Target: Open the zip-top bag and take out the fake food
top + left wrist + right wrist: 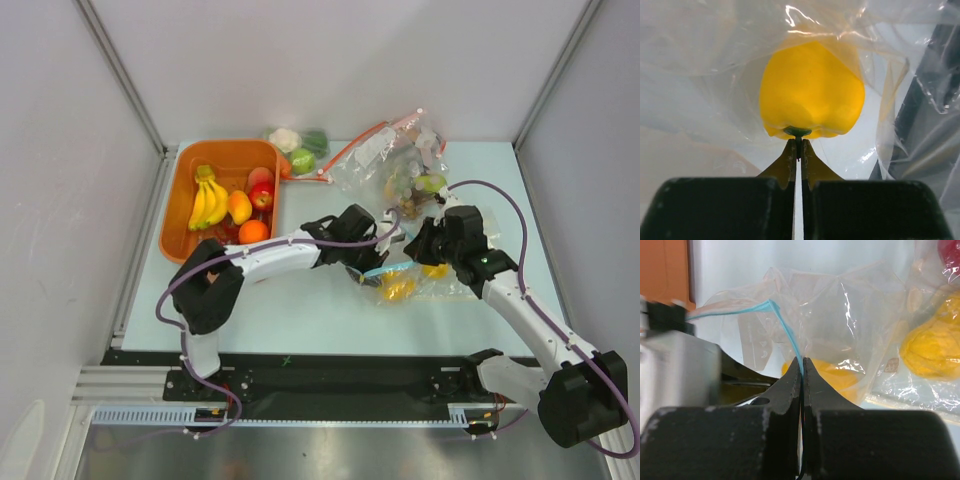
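The zip-top bag point(412, 283) lies at mid-table with its teal zip strip point(785, 325) raised. My right gripper point(802, 362) is shut on that strip at the bag's mouth; it also shows in the top view point(421, 251). My left gripper point(797, 145) is inside the bag, shut on the green stem of a yellow fake fruit point(810, 90); in the top view it point(372, 268) is at the bag's left end. The yellow fruit shows through the plastic point(840, 377). A banana bunch point(207, 203), a mango-like piece point(240, 206) and an orange point(253, 231) lie in the orange tray point(180, 190).
A red apple point(262, 195) is also in the tray. A clear bag with a red zip strip point(400, 160) lies behind the right arm. A small bag of green and white food point(298, 148) lies at the back. More yellow fruit point(930, 350) in the zip-top bag lies right of my right gripper.
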